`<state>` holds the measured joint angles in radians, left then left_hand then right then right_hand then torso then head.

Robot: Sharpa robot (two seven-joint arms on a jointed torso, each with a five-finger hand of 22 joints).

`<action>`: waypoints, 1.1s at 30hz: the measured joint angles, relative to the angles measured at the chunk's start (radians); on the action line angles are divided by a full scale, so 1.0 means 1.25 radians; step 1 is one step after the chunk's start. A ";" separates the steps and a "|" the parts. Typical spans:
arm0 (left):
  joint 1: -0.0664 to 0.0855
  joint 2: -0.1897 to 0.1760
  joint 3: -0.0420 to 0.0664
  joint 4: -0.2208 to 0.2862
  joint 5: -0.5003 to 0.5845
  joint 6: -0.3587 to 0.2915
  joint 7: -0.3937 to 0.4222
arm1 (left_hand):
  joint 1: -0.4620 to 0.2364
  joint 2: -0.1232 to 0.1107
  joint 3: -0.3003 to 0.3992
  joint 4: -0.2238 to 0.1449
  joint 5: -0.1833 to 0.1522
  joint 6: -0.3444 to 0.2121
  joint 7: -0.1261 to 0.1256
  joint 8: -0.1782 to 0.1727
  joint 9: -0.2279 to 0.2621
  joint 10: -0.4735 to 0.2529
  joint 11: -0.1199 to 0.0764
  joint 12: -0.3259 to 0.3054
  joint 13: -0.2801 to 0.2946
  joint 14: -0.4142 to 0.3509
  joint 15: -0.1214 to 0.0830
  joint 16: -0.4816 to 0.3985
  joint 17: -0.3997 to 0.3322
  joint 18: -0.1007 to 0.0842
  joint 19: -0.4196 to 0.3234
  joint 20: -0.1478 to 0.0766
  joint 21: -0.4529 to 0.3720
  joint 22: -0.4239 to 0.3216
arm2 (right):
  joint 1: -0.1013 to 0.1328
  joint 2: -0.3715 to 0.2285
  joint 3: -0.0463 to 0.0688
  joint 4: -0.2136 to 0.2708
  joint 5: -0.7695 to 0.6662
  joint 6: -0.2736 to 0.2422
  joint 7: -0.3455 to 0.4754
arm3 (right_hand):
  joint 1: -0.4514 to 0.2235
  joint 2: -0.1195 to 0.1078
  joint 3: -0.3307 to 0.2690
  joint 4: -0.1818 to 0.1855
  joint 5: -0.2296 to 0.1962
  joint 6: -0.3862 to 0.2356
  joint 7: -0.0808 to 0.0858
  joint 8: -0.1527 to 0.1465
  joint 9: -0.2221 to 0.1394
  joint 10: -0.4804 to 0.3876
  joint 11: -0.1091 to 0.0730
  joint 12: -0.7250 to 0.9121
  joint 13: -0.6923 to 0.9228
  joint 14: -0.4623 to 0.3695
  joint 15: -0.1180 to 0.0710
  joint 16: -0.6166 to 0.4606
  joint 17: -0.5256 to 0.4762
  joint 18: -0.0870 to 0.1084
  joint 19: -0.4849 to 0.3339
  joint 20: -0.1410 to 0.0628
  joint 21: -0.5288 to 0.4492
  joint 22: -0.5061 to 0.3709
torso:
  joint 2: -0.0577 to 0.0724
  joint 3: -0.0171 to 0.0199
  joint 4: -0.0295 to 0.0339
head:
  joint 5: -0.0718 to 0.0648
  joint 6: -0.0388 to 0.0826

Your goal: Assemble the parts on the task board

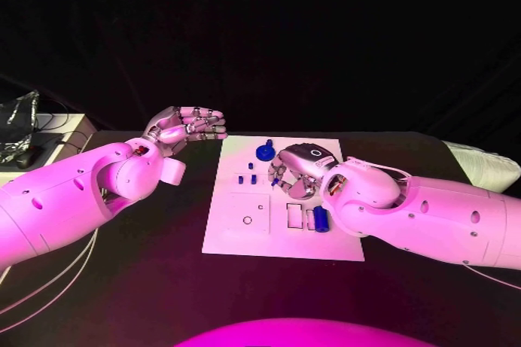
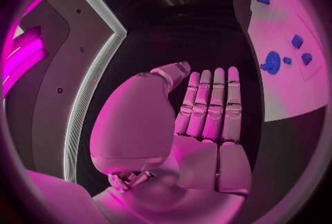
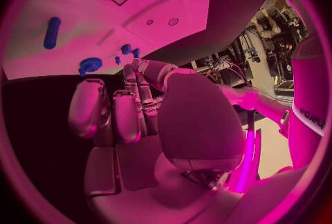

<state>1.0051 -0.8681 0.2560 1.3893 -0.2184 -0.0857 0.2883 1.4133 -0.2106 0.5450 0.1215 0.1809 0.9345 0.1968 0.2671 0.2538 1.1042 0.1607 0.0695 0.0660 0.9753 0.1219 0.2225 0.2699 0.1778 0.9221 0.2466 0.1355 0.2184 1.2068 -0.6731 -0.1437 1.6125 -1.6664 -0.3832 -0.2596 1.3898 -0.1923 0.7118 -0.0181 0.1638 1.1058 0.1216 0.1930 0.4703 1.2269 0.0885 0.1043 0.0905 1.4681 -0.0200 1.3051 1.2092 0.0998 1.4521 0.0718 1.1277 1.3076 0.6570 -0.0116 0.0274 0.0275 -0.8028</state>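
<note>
From the head view, the white task board (image 1: pixel 284 226) lies in the middle of the black table (image 1: pixel 163 287). The right robot hand (image 1: pixel 295 170) hovers over the board's upper middle, fingers curled downward among the small blue pieces (image 1: pixel 248 179); whether it pinches one I cannot tell. A blue knob (image 1: pixel 266 150) stands near the board's far edge, and a blue cylinder (image 1: pixel 321 218) lies by the slots near the right forearm. The left robot hand (image 1: pixel 187 125) waits off the board's far left corner, fingers held out nearly straight, empty (probably parked to leave room).

In the left wrist view, the left robot hand (image 2: pixel 207 124) shows fingers side by side, empty, with the knob (image 2: pixel 271 62) beyond it.

In the right wrist view, the right robot hand (image 3: pixel 138 108) reaches toward the knob (image 3: pixel 90 64); its fingertips hide any grip.
</note>
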 measured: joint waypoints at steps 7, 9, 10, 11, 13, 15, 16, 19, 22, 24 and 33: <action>0.000 0.002 0.000 0.009 0.003 -0.016 0.000 | 0.000 0.000 0.000 0.000 0.000 0.000 0.000 0.000 0.000 -0.006 0.000 0.000 0.000 0.000 0.000 0.000 0.000 0.000 0.003 0.003 0.000 -0.001 | -0.016 0.038 -0.006 -0.011 -0.032 0.013 -0.006 | 0.000 0.000 0.000 0.000 -0.002 0.001 0.001 0.000 0.000 0.003 -0.003 -0.002 0.000 0.000 0.000 0.000 0.000 0.000 0.000 0.000 0.000 0.000 | 0.001 -0.0004 -0.0012 | 0.012 -0.008; 0.000 0.003 0.000 0.011 0.004 -0.019 0.000 | 0.000 0.000 0.000 0.000 0.000 0.000 0.000 0.000 0.000 -0.006 0.000 0.000 0.000 0.000 0.000 0.000 0.000 0.000 0.003 0.003 0.000 -0.001 | -0.022 0.047 -0.007 -0.018 -0.040 0.015 -0.009 | 0.000 0.000 0.002 -0.002 -0.002 0.001 0.001 0.000 0.001 0.003 -0.003 -0.002 0.000 0.000 0.000 0.000 0.000 0.000 0.000 0.000 0.000 0.000 | 0.001 -0.0005 -0.0014 | 0.014 -0.011; 0.000 0.003 0.000 0.012 0.004 -0.020 0.000 | 0.000 0.000 0.000 0.000 0.000 0.000 0.000 0.000 0.000 -0.006 0.000 0.000 0.000 0.000 0.000 0.000 0.000 0.000 0.003 0.003 0.000 -0.001 | -0.025 0.050 -0.008 -0.020 -0.043 0.016 -0.010 | 0.000 0.000 0.002 -0.002 -0.002 0.001 0.001 -0.001 0.001 0.003 -0.003 -0.002 0.000 0.000 0.000 0.000 0.000 0.000 0.000 0.000 0.000 0.000 | 0.001 -0.0004 -0.0015 | 0.016 -0.012; 0.000 0.003 0.000 0.013 0.005 -0.021 0.000 | 0.000 0.000 0.000 0.000 0.000 0.000 0.000 0.000 0.000 -0.006 0.000 0.000 0.000 0.000 0.000 0.000 0.000 0.000 0.003 0.003 0.000 -0.001 | -0.028 0.053 -0.009 -0.022 -0.047 0.016 -0.012 | 0.000 0.000 0.002 -0.002 -0.002 0.001 0.001 -0.001 0.001 0.003 -0.003 -0.002 0.000 0.000 0.000 0.000 0.000 0.000 0.000 0.000 0.000 0.000 | 0.001 -0.0002 -0.0015 | 0.017 -0.013; 0.000 0.004 0.000 0.014 0.005 -0.022 0.000 | 0.000 0.000 0.000 0.000 0.000 0.000 0.000 0.000 0.000 -0.006 0.000 0.000 0.000 0.000 0.000 0.000 0.000 0.000 0.003 0.003 0.000 -0.001 | -0.035 0.060 -0.010 -0.027 -0.055 0.018 -0.015 | 0.000 0.000 0.002 -0.002 -0.001 0.001 0.001 -0.001 0.001 0.003 -0.003 -0.003 0.000 0.000 0.000 0.000 0.000 0.000 0.000 0.000 0.000 0.000 | 0.001 0.0000 -0.0014 | 0.021 -0.016; 0.000 0.004 0.000 0.015 0.005 -0.024 0.000 | 0.000 0.000 0.000 0.000 0.000 0.000 0.000 0.000 0.000 -0.006 0.000 0.000 0.000 0.000 0.000 0.000 0.000 0.000 0.003 0.003 0.000 -0.001 | -0.039 0.065 -0.010 -0.031 -0.061 0.019 -0.018 | 0.000 0.000 0.002 -0.002 0.002 0.001 0.001 -0.001 0.001 0.004 -0.004 -0.005 0.000 0.000 0.000 0.000 -0.001 0.000 0.000 0.000 0.003 0.000 | 0.002 0.0005 -0.0011 | 0.022 -0.019; 0.000 0.004 0.000 0.015 0.006 -0.024 0.000 | 0.000 0.000 0.000 0.000 0.000 0.000 0.000 0.000 0.000 -0.006 0.000 0.000 0.000 0.000 0.000 0.000 0.000 0.000 0.003 0.003 0.000 -0.001 | -0.042 0.069 -0.011 -0.033 -0.065 0.020 -0.020 | 0.000 0.000 0.002 -0.002 0.002 0.001 0.001 -0.001 0.001 0.004 -0.004 -0.005 0.000 0.000 0.000 0.000 -0.001 0.000 0.000 0.000 0.003 0.000 | 0.002 0.0008 -0.0009 | 0.024 -0.021; 0.000 0.003 0.000 0.016 0.006 -0.026 -0.001 | 0.000 0.000 0.000 0.000 0.000 0.000 0.000 0.000 0.000 -0.006 0.000 0.000 0.000 0.000 0.000 0.000 0.000 0.000 0.003 0.003 0.000 -0.002 | -0.048 0.076 -0.011 -0.039 -0.073 0.022 -0.025 | 0.000 0.000 0.002 -0.002 0.002 0.001 0.001 -0.002 0.001 0.004 -0.004 -0.005 0.000 0.000 0.000 0.000 -0.001 0.000 0.003 -0.003 0.003 0.000 | 0.002 0.0008 -0.0009 | 0.027 -0.026; 0.000 0.002 0.000 0.017 0.006 -0.026 -0.001 | 0.000 0.000 0.000 0.000 0.000 0.000 0.000 0.000 0.000 -0.006 0.000 0.000 0.000 0.000 0.000 0.000 0.000 0.000 0.006 0.000 0.000 -0.003 | -0.053 0.080 -0.012 -0.044 -0.079 0.025 -0.028 | 0.000 0.000 0.002 -0.002 0.002 0.001 0.001 -0.002 0.001 0.005 -0.005 -0.005 0.000 0.000 0.000 0.000 -0.001 0.000 0.003 -0.003 0.003 0.000 | 0.003 0.0008 -0.0009 | 0.029 -0.029; 0.000 0.002 0.000 0.018 0.006 -0.027 -0.001 | 0.000 0.000 0.000 0.000 0.000 0.000 0.000 0.000 0.000 -0.006 0.000 0.000 0.000 0.000 0.000 0.000 0.000 0.000 0.006 0.000 0.000 -0.003 | -0.056 0.083 -0.013 -0.047 -0.083 0.027 -0.030 | 0.000 0.000 0.002 -0.002 0.002 0.001 0.001 -0.002 0.000 0.006 -0.006 -0.006 -0.001 0.000 0.000 0.000 -0.001 0.000 0.003 -0.003 0.003 0.000 | 0.003 0.0008 -0.0010 | 0.031 -0.031; 0.000 0.001 0.000 0.019 0.007 -0.027 -0.002 | 0.000 0.000 0.000 0.000 0.000 0.000 0.000 0.000 0.000 -0.006 0.000 0.000 0.000 0.000 0.000 -0.003 0.000 0.000 0.006 0.000 -0.003 -0.004 | -0.063 0.090 -0.014 -0.060 -0.095 0.034 -0.036 | 0.000 -0.001 0.004 -0.001 0.002 0.001 0.001 -0.004 0.000 0.006 -0.006 -0.008 -0.001 0.000 0.000 0.000 -0.001 0.000 0.003 -0.003 0.003 0.000 | 0.002 0.0015 -0.0025 | 0.035 -0.037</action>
<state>1.0049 -0.8668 0.2559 1.4136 -0.2098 -0.1199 0.2863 1.4133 -0.2107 0.5450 0.1215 0.1808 0.9344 0.1967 0.2671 0.2537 1.0970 0.1609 0.0694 0.0660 0.9754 0.1218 0.2184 0.2699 0.1778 0.9293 0.2467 0.1315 0.2135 1.1283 -0.5602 -0.1612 1.5378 -1.7852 -0.3405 -0.3043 1.3899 -0.1930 0.7162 -0.0192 0.1666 1.1064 0.1223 0.1875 0.4706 1.2340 0.0815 0.0941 0.0889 1.4682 -0.0200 1.3050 1.2081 0.0999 1.4557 0.0681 1.1311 1.3081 0.6598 -0.0098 0.0243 0.0716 -0.8493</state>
